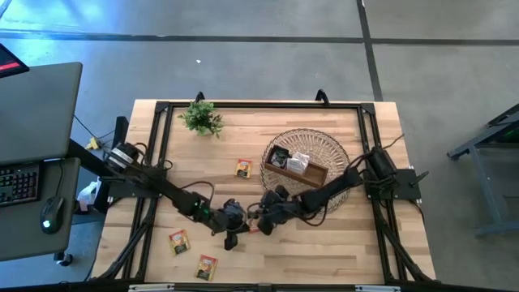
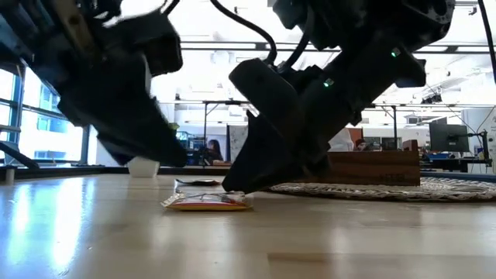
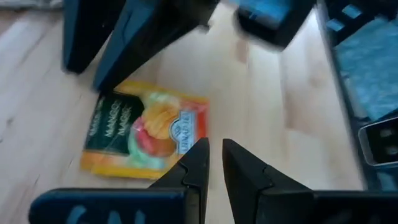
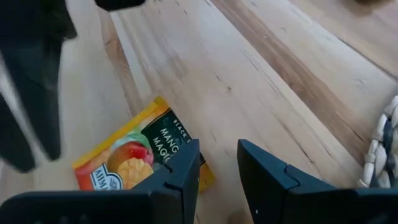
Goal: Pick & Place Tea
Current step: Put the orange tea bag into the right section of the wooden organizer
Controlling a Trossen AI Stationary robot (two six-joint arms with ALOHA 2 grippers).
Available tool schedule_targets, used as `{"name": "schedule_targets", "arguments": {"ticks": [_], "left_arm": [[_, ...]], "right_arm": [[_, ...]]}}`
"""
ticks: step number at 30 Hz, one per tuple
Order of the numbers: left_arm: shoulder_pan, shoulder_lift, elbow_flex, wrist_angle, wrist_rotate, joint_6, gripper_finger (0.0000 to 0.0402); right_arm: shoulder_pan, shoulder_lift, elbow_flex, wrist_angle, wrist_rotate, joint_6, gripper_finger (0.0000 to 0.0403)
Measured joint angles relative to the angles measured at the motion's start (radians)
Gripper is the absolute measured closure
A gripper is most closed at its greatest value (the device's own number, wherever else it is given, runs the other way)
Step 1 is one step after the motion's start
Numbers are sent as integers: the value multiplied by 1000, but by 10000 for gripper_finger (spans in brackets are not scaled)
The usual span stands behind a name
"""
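Starting at the left of the bench, you have two tea packets lying loose near the front edge: one farther left and one nearest you. Neither has been touched by an arm. A third packet lies farther back, between the small plant and the wicker basket.

Moving toward the middle, your left end effector is down at the bench with its fingers only a narrow gap apart and nothing between them; the mango packet lies flat just beyond its tips. Your right end effector meets it from the other side, fingers parted, released, tips low at the same packet's edge. The low view shows that packet flat on the wood, not lifted.

On the right, the basket holds the wooden tray, and a few packets already stand in it, though you cannot count them from here.

So judge the task as partly done: some tea is placed, at least four packets remain on the bench, and the one between the arms has yet to be grasped.
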Motion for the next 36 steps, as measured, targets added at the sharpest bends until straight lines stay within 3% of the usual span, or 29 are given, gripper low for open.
{"name": "schedule_targets", "arguments": {"ticks": [10, 20, 24, 30, 33, 36], "left_arm": [[7, 80, 0, 8, -14, -52, 358], [66, 84, 1, -8, 18, -70, 358], [66, 84, 0, -11, 13, -70, 358], [66, 85, 0, -13, -7, -70, 358], [66, 86, -1, -15, -13, -70, 358], [67, 87, -1, -16, -35, -70, 358]], "right_arm": [[9, -2, 0, 2, -62, 41, 297], [32, -2, 1, 1, -75, 37, 299], [32, -2, 1, -3, -74, 36, 322], [32, -1, 1, -6, -66, -33, 394], [33, -11, 1, -32, -61, -52, 391], [34, -81, 1, -179, -48, -72, 394]]}}
